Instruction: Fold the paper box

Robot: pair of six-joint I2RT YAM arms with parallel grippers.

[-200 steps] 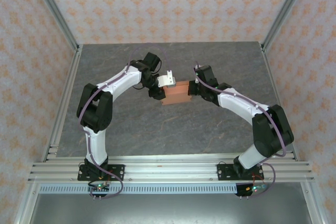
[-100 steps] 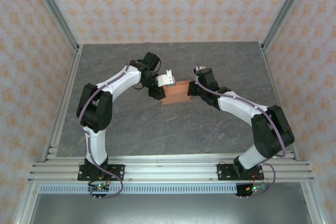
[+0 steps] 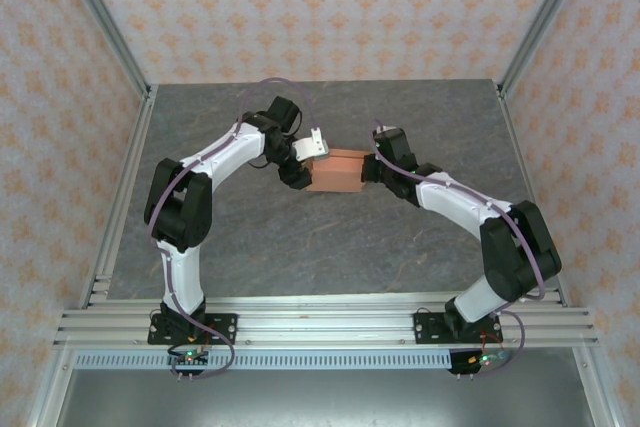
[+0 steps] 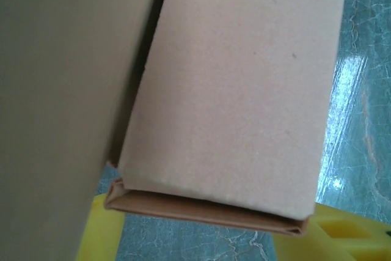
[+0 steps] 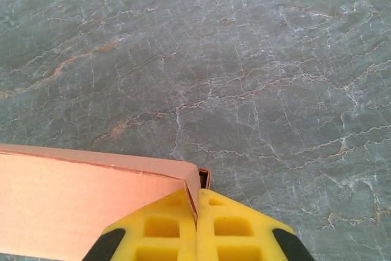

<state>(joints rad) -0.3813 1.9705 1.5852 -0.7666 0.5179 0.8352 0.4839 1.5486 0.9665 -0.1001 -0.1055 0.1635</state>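
Entry: fold the paper box, mid-step.

Position: the paper box [image 3: 336, 169] sits mid-table between the 2 arms, long axis running left to right; whether it rests on the table [image 5: 244, 59] or is held just above it, I cannot tell.

Right gripper [image 5: 197, 197]: clenched, its 2 yellow pads pressed together on a thin card edge at the box's right-hand corner; it is grasping the box.

Left gripper [image 4: 214, 230]: its yellow fingers [image 4: 342, 236] stand wide, 1 on each side of the box's near end; whether they press the card or merely flank it, I cannot tell.

Box form: a raised box shape, not yet closed; the left wrist view gives a broad plain face and, at the end, a folded lip with a thin gap beneath it.

Judgement, step in hand: seating and closing the left end while the right pinch anchors the other.

How to do it well: keep the right pinch fixed so the card cannot pivot; bring the left fingers square to the end, not skewed; press along the crease rather than mid-panel, since thin card will buckle; close slowly so the lip tucks in and does not spring out.

Writing: none readable; card faces are plain, with no label or brand seen.
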